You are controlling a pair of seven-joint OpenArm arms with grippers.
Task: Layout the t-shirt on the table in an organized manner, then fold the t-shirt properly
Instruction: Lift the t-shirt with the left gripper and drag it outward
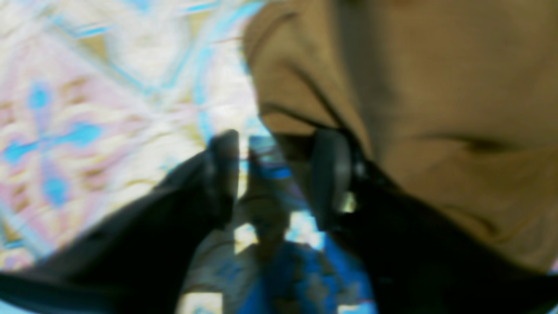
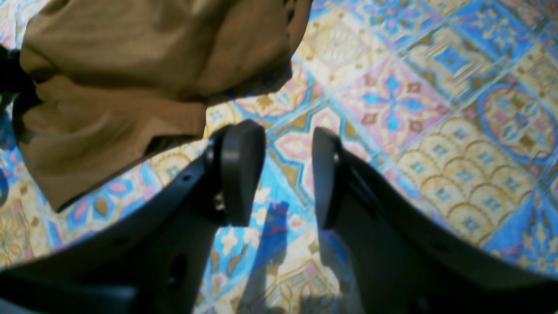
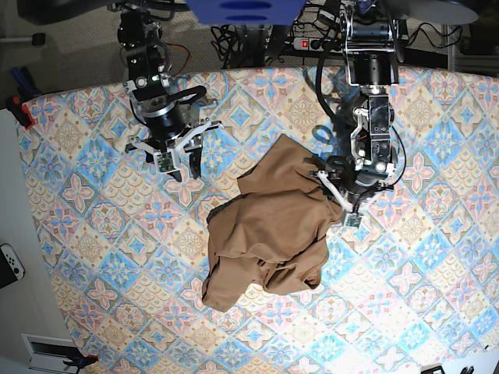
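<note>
You have 1 t-shirt [image 3: 261,234], 1 table [image 3: 86,234] and 2 grippers in view. The t-shirt lies crumpled in a tan-brown heap near the middle of the table, folds bunched and 1 flap trailing toward the near edge.

The left gripper [image 3: 337,204] sits at the t-shirt's right edge; its wrist view is blurred, but the jaws stand apart with patterned cloth showing between them, one finger against the fabric. The right gripper [image 3: 175,160] hangs well apart from the t-shirt, up-left of it, jaws parted over bare table.

The table's cloth shows blue, pink and cream diamond tiles. Beyond it, past the t-shirt, cables [image 3: 261,39] lie on the floor.
</note>
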